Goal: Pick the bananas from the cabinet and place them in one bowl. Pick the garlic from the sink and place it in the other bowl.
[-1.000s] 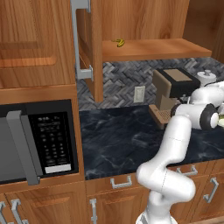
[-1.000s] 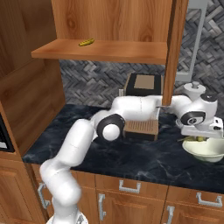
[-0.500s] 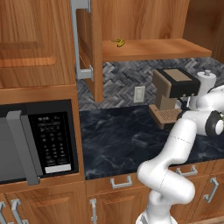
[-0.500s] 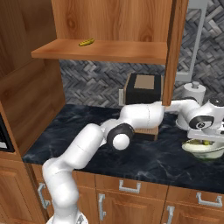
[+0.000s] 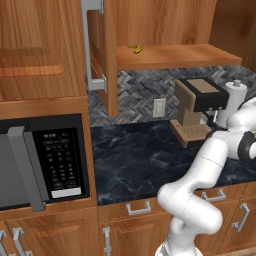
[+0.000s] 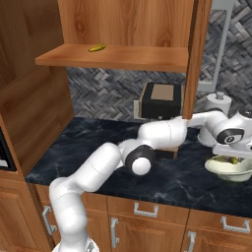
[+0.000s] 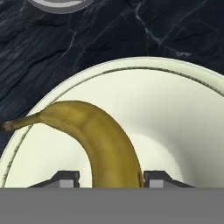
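Swung right over cream bowl [image 7: 183, 113]; jaws flanking banana [image 7: 105, 140], grip indeterminate; light, soft, best pinched mid-body.

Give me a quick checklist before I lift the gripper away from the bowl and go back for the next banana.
1. Banana over the bowl interior: ok, all but its stem lies within the rim in the hand view.
2. Gripper released: cannot tell, its fingertips flank the banana without showing contact.
3. Bowl steady on the counter: ok, upright in the right base view.
4. Second banana on the cabinet shelf: ok, lying near the shelf's left end.
5. Cabinet door open: ok, swung outward in the left base view.
6. Coffee machine near the retreat path: not ok, it stands beside the arm.
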Motion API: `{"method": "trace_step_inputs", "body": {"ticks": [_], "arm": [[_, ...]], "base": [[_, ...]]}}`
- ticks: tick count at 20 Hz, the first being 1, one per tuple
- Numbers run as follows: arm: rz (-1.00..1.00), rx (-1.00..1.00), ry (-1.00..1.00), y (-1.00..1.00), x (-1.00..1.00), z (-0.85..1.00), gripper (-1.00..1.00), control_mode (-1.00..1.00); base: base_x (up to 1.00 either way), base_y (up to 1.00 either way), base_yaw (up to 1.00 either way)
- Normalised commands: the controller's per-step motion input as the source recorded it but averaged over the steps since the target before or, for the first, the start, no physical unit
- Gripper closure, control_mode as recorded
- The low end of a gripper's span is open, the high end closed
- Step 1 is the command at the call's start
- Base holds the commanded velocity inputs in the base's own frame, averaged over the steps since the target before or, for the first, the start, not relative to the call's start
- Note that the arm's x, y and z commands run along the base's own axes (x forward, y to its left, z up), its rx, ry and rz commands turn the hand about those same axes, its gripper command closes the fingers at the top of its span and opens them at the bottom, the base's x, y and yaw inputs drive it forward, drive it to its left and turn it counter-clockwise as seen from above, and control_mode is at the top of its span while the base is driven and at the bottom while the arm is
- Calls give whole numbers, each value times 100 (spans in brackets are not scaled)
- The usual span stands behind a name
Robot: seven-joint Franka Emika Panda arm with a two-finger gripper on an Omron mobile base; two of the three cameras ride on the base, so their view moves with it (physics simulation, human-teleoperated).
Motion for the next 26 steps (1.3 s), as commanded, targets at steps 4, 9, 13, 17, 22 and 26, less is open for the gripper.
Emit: {"method": "trace_step_inputs", "body": {"ticks": [4,9,13,17,22,26], "arm": [[0,0,0,0,0,0,-100,-100],[0,-2,0,0,0,0,-100,-100],[0,-6,-1,0,-1,-9,-100,-100],[0,-4,-5,15,-6,-7,-100,-100],[0,-2,-4,34,-13,-3,-100,-100],[0,-5,-2,44,-23,-19,-100,-100]], "base": [[0,0,0],[0,0,0],[0,0,0],[0,0,0],[0,0,0],[0,0,0]]}}
